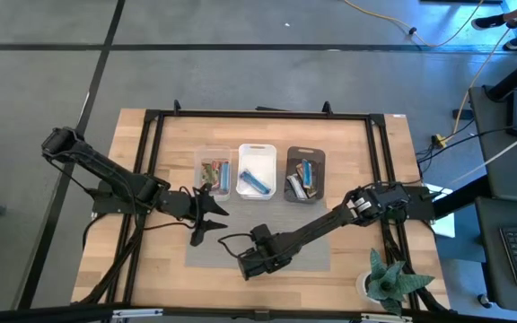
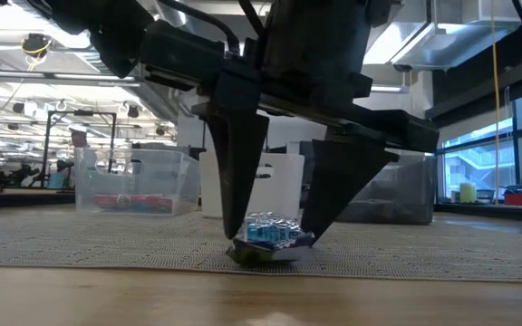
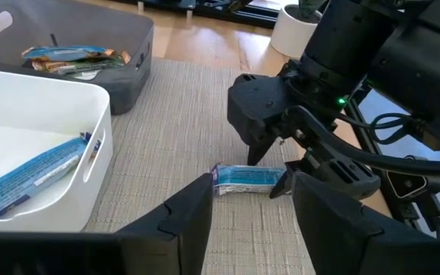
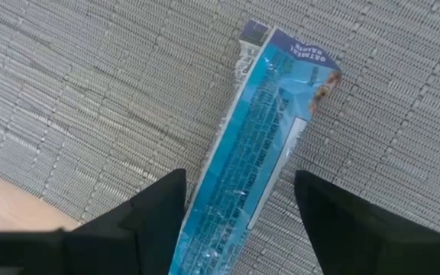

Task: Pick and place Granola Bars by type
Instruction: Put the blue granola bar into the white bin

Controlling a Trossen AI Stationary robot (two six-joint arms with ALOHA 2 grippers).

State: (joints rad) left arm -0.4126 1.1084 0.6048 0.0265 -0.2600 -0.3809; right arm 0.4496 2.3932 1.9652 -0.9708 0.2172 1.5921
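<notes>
A blue-wrapped granola bar [image 4: 260, 137] lies flat on the grey mat [image 1: 205, 256]; it also shows as the blue bar [image 3: 247, 178] and, end on, as the blue bar [image 2: 270, 237]. My right gripper [image 4: 239, 221] is open and low over it, pointing down, with one finger on each side of the bar's near half. It reads the same in the low view, right gripper [image 2: 275, 240], and from above, right gripper [image 1: 248, 265]. My left gripper [image 1: 214, 218] hovers open just left of it, near the bins, looking at the bar past its own fingers, left gripper [image 3: 250, 221]. My right gripper stands astride the blue bar from above, fingers across its width, tips down at the mat. One fingertip [image 4: 334, 218] shows a plain gap to the wrapper. The other fingertip [image 4: 155, 218] is close against the wrapper's edge [image 4: 197, 206]; whether it touches, I cannot tell.
Three bins stand in a row beyond the mat: a clear bin [image 1: 212, 172] with red-green bars, a white bin [image 1: 257, 160] with a blue bar, a dark grey bin [image 1: 305, 154] with several bars. A potted plant [image 1: 386, 280] stands at the table's near right corner.
</notes>
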